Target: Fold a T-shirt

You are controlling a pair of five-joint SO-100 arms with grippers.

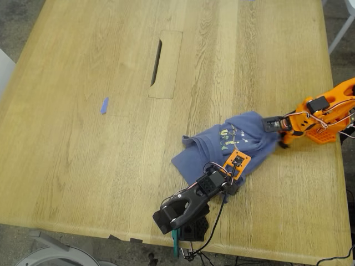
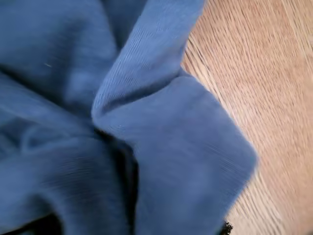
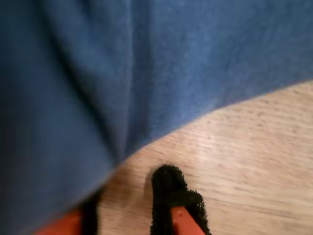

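One of my arms [image 1: 186,210] is black-bodied with an orange camera mount, a black cable looping beside it. The other arm [image 1: 321,113] is bright orange, white wires over black motors. Black fuzzy fingertips [image 3: 168,188] cap orange fingers.

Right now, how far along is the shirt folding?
Barely started, I'd say. The slate-blue cotton T-shirt lies bunched in a rumpled heap on the wooden table, with no neat fold showing. Both arms are at its edges; in the second wrist view a black-padded fingertip sits beside the hem. Spreading flat and all folds remain.
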